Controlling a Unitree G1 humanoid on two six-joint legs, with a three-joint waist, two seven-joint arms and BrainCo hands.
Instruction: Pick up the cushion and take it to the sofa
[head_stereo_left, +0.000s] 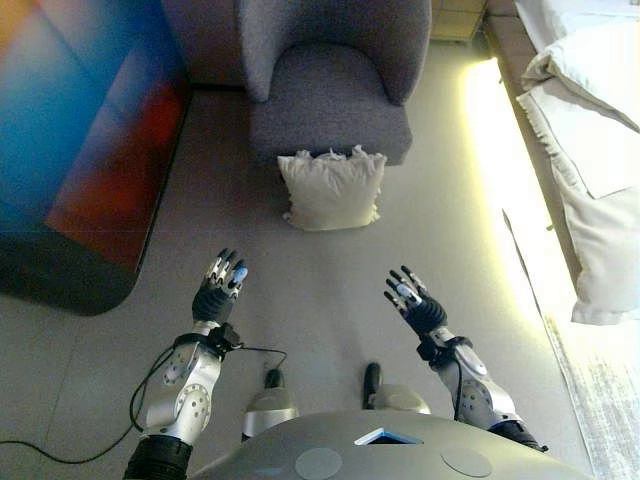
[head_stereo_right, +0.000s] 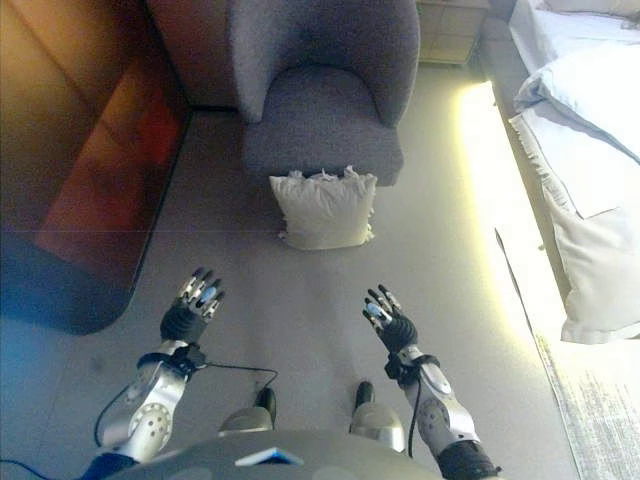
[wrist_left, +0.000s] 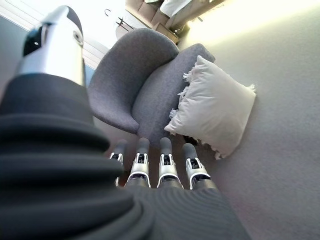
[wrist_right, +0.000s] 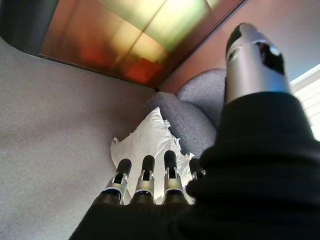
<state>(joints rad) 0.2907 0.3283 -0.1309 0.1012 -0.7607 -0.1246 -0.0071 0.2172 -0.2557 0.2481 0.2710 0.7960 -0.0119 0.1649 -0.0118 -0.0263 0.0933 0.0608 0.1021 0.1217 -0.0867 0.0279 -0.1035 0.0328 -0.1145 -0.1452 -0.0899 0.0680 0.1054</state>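
A: Cushion (head_stereo_left: 332, 190) propped on the floor (head_stereo_left: 330, 300), leaning against the front of the grey sofa (head_stereo_left: 330, 95). Not yet lifted.

B: Left hand (head_stereo_left: 220, 285) and right hand (head_stereo_left: 415, 305) raised on either side, well short of it, fingers straight, holding nothing. Probably spread to take it from both flanks.

A: Pale carpet-like floor, dark glossy panel (head_stereo_left: 80, 150) left, white bedding (head_stereo_left: 590, 150) right.

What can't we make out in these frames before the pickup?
- Cushion: underside against the floor and back against the sofa hidden, all views.
- Sofa: top cut off by the frame edge, eye views.
- Cushion: lower part covered by the right robot hand, right wrist view.
- Left robot hand: palm unseen.
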